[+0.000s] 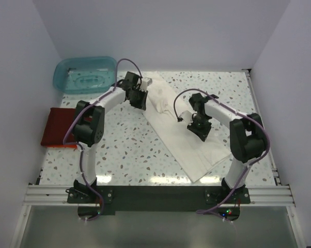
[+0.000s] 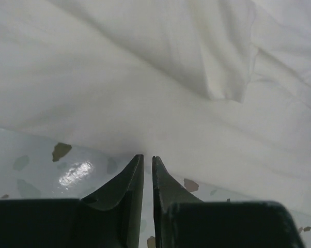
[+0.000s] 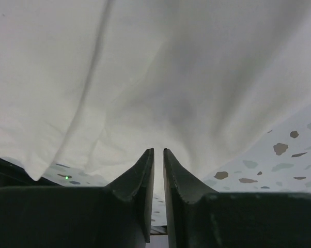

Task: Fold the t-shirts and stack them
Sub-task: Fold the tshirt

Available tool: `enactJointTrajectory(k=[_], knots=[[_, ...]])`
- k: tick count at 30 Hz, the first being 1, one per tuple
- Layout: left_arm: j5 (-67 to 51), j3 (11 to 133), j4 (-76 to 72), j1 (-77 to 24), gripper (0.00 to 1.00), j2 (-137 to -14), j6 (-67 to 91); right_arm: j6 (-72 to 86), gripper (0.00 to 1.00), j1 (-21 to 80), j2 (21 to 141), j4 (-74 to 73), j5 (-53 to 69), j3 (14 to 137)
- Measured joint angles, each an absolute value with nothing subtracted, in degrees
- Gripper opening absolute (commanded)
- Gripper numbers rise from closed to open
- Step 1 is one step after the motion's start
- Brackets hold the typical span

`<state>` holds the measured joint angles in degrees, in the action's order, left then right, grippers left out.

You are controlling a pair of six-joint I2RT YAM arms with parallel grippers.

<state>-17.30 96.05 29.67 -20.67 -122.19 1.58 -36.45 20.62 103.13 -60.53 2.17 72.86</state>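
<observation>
The cream-white t-shirt (image 1: 182, 142) lies as a long rumpled band from the table's back middle to the front right. My left gripper (image 1: 141, 102) is at its left edge near the back end, jaws nearly closed but empty. My right gripper (image 1: 199, 129) is over the middle of the band and is nearly shut but empty, with the shirt (image 3: 171, 67) beneath its tips (image 3: 158, 151). The left tips (image 2: 148, 157) meet the shirt's border. The dark red folded shirt (image 1: 60, 126) lies at the far left, with the orange shirt (image 1: 62, 146) showing as a thin edge under it.
A translucent teal plastic tub (image 1: 86, 75) stands at the back left, just behind the left arm. White walls enclose the speckled table (image 1: 129, 150) on three sides. A metal rail (image 1: 155, 194) runs along the near edge.
</observation>
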Motion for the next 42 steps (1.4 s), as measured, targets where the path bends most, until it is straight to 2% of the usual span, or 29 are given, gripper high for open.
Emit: enactJointTrajectory(k=[2,7,12,17,21,27,28,30,32,37,42], knots=[[-17.45,92.95,30.3,-20.95,0.15,-122.61,3.2,-37.67,0.07,20.45,104.64,-59.44,0.51,71.85],[-18.04,91.11,29.93,-21.45,0.12,-123.94,6.39,-38.89,0.0,21.02,107.68,-56.4,-1.63,68.82],[-17.82,94.52,30.06,-21.21,0.1,-126.32,6.87,-38.59,0.0,23.68,108.05,-56.36,-4.03,67.64],[-17.45,104.66,31.18,-19.55,0.09,-132.68,5.85,-35.92,0.0,32.49,106.98,-58.0,-3.62,65.01],[-15.92,112.84,31.79,-17.54,0.08,-137.47,3.09,-31.24,0.05,40.58,108.49,-60.73,4.19,66.94],[-13.76,116.88,32.51,-15.99,0.19,-139.48,-3.16,-24.93,0.16,46.7,114.59,-60.95,17.23,77.01],[-13.87,116.77,32.47,-15.88,0.24,-139.24,-4.14,-24.38,0.21,46.59,115.07,-60.4,18.9,78.54],[-14.74,113.86,31.64,-15.68,0.32,-137.56,-5.78,-23.83,0.26,44.75,115.13,-60.27,22.37,81.23],[-16.62,107.81,31.29,-15.09,0.36,-133.62,-7.03,-23.66,0.26,41.04,114.67,-60.42,25.02,83.81],[-23.51,94.78,30.85,-13.3,0.36,-122.74,-8.1,-22.87,0.2,29.26,113.08,-58.76,26.0,89.38],[-28.97,90.04,28.45,-14.98,0.34,-116.88,-5.67,-19.9,0.1,22.92,116.71,-54.7,20.82,98.41]])
